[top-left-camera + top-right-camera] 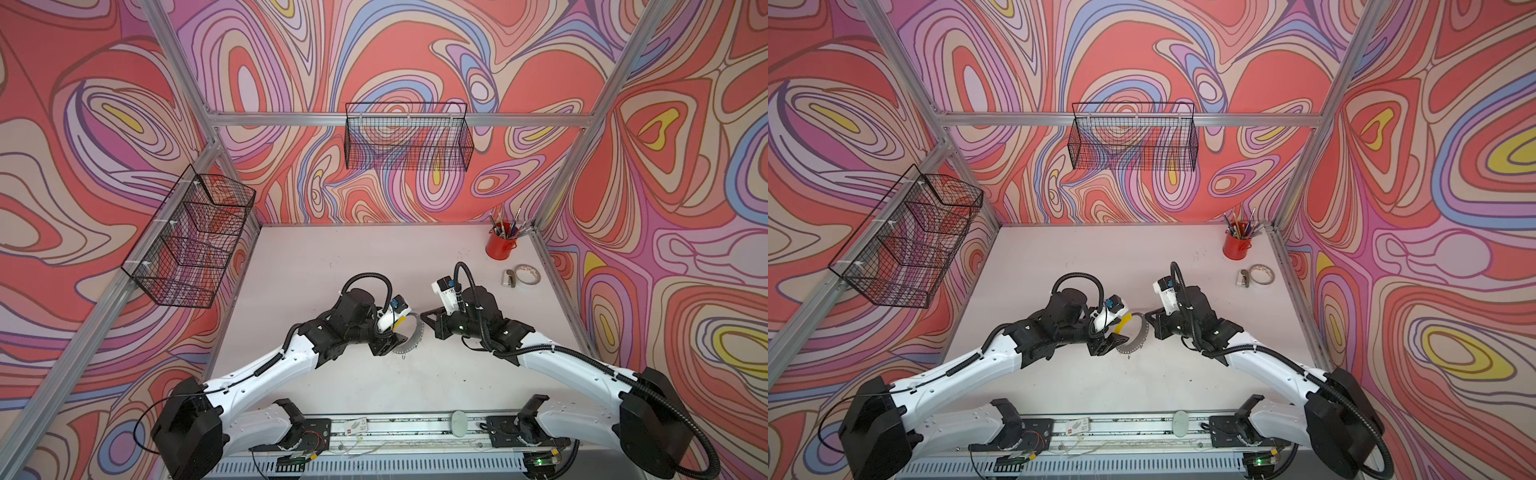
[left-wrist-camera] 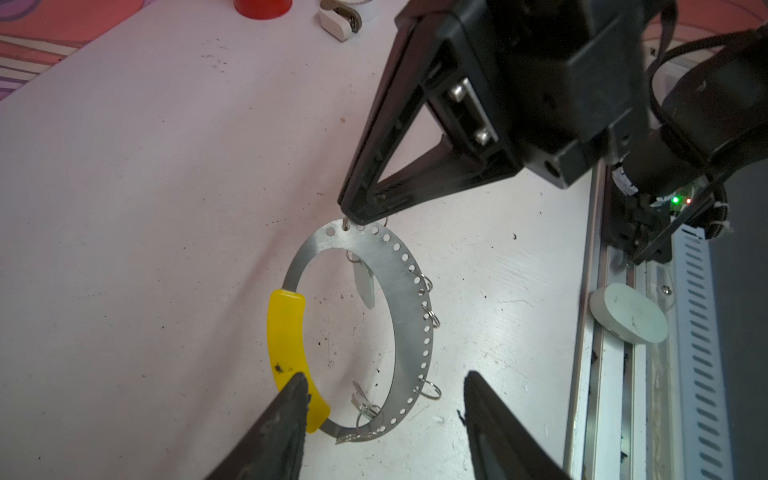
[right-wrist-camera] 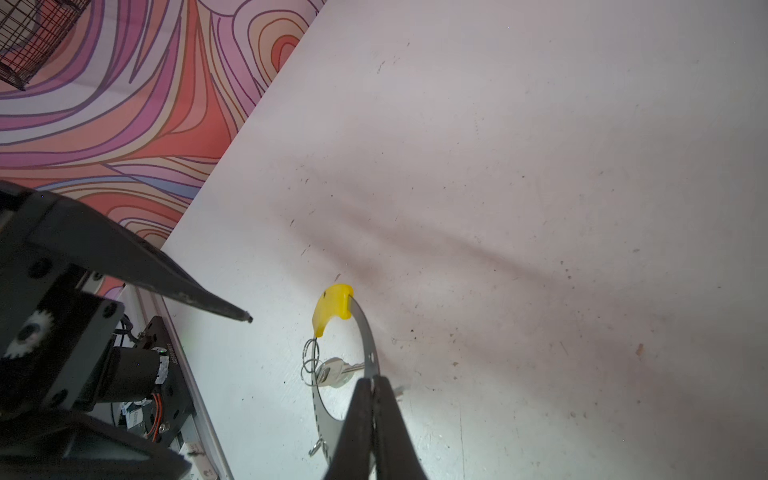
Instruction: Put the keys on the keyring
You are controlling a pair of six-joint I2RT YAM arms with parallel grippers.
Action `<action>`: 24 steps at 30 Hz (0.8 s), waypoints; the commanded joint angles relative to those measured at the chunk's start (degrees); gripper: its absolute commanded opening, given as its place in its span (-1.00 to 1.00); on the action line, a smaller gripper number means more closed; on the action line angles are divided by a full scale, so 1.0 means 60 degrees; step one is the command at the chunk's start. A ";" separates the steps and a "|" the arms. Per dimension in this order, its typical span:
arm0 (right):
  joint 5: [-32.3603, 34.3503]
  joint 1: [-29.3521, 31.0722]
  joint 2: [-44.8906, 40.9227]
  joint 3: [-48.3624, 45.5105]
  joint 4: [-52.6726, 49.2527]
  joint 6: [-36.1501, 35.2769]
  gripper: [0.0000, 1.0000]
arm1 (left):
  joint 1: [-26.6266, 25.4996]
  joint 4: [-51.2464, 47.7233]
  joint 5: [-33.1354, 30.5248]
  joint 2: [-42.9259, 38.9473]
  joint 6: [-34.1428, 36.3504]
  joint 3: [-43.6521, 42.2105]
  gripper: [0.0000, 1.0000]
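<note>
The keyring (image 2: 409,299) is a flat grey hoop with a holed rim, small wire loops and a yellow sleeve (image 2: 284,340). It stands tilted over the table between the two arms in both top views (image 1: 417,337) (image 1: 1139,337). My right gripper (image 3: 374,381) is shut on its rim, and its tips show pinching the hoop's far edge (image 2: 360,217). A silver key (image 3: 334,371) hangs from wire loops by the rim. A pale key piece (image 2: 365,284) hangs inside the hoop, and another small key (image 2: 360,401) sits at the near rim. My left gripper (image 2: 384,380) is open and holds nothing; one fingertip (image 2: 297,384) overlaps the sleeve.
A red cup of pens (image 1: 500,246) stands at the back right, with a whitish tape roll (image 1: 527,275) and a small clip-like tool (image 1: 510,278) in front of it. A white disc (image 1: 459,423) lies on the front rail. Wire baskets (image 1: 409,137) (image 1: 189,237) hang on the back and left walls.
</note>
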 commanded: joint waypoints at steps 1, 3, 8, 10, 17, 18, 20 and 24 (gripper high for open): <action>0.0230 0.0008 -0.0244 0.0006 0.0226 0.0002 -1.00 | 0.0073 0.0341 -0.0254 -0.0520 -0.0699 -0.0402 0.40; 0.0173 0.0008 -0.0249 -0.0002 0.0252 -0.0015 -1.00 | 0.0096 0.0107 -0.0380 -0.0643 -0.0797 -0.0478 0.42; -0.0046 0.0001 -0.0255 -0.0003 0.0300 -0.0005 -1.00 | 0.0678 0.0048 -0.0101 -0.0260 -0.1598 -0.0451 0.49; -0.0089 0.0008 -0.0355 -0.0070 0.0374 0.0002 -1.00 | 0.0980 0.0041 0.0260 0.0103 -0.1812 -0.0322 0.50; -0.0251 0.0008 -0.0381 -0.0106 0.0466 0.0060 -1.00 | 0.1041 -0.0639 0.0651 0.1390 -0.1088 0.0503 0.48; -0.0266 0.0009 -0.0377 -0.0107 0.0494 0.0060 -1.00 | 0.1041 -0.0622 0.0668 0.1537 -0.1095 0.0593 0.45; -0.0295 0.0021 -0.0388 -0.0108 0.0499 0.0060 -1.00 | 0.1041 -0.0480 0.0702 0.1742 -0.1108 0.0678 0.43; -0.0404 0.0017 -0.0416 -0.0115 0.0477 0.0056 -1.00 | 0.1041 -0.0164 0.0450 0.2064 -0.1048 0.0696 0.39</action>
